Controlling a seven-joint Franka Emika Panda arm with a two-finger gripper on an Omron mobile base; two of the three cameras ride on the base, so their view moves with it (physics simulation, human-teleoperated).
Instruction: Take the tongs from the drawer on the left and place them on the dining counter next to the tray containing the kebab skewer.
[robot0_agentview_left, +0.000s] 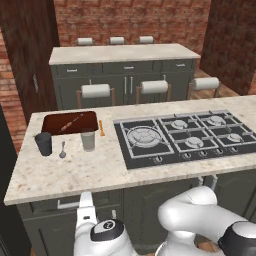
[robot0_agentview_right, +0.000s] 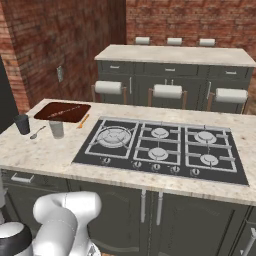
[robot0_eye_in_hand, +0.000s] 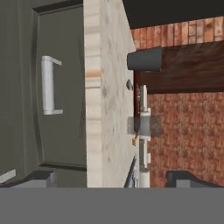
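I see the tray (robot0_agentview_left: 52, 123) at the dining counter's (robot0_agentview_left: 95, 170) far left corner, the kebab skewer (robot0_agentview_left: 71, 123) lying in it, the hob (robot0_agentview_left: 185, 136) to its right, the drawer (robot0_agentview_left: 62, 204) shut below the counter's front edge.

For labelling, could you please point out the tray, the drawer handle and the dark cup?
tray (robot0_agentview_left: 52, 121), left base view, bare floor.
drawer handle (robot0_eye_in_hand: 47, 85), hand view, bar's middle.
dark cup (robot0_agentview_left: 44, 144), left base view, side wall.
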